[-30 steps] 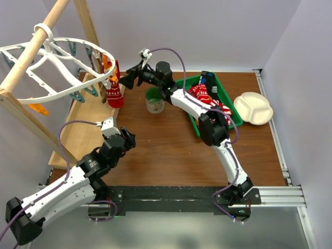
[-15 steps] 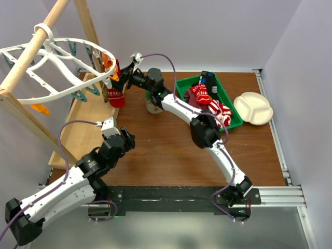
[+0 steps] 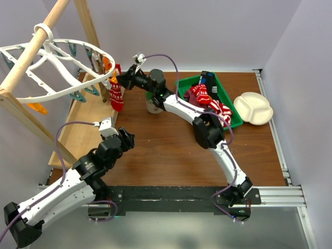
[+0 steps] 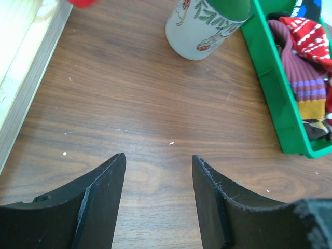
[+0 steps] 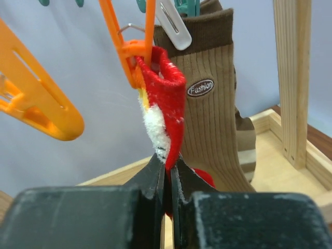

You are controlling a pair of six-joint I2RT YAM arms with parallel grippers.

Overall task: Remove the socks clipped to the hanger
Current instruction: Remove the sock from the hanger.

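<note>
**Top external view.** The red-and-white sock (image 3: 116, 94) hung with its long axis vertical from the hanger (image 3: 67, 90) at upper left. The right claw (image 3: 121, 81) met it from the right and was much the nearer of the two.

**Left wrist view.** The left claw (image 4: 158, 163) stood part open over the bench (image 4: 129, 104), holding nothing.

**Right wrist view.** The right claw (image 5: 167, 174) was closed on the red-and-white sock (image 5: 165, 98) just below its orange clip (image 5: 136, 59). A pull down and away from the clip seemed called for.

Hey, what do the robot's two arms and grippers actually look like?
The left arm and right arm have white shells with black joints. A purple cable loops along each. The left gripper and right gripper are black and two-fingered.
</note>
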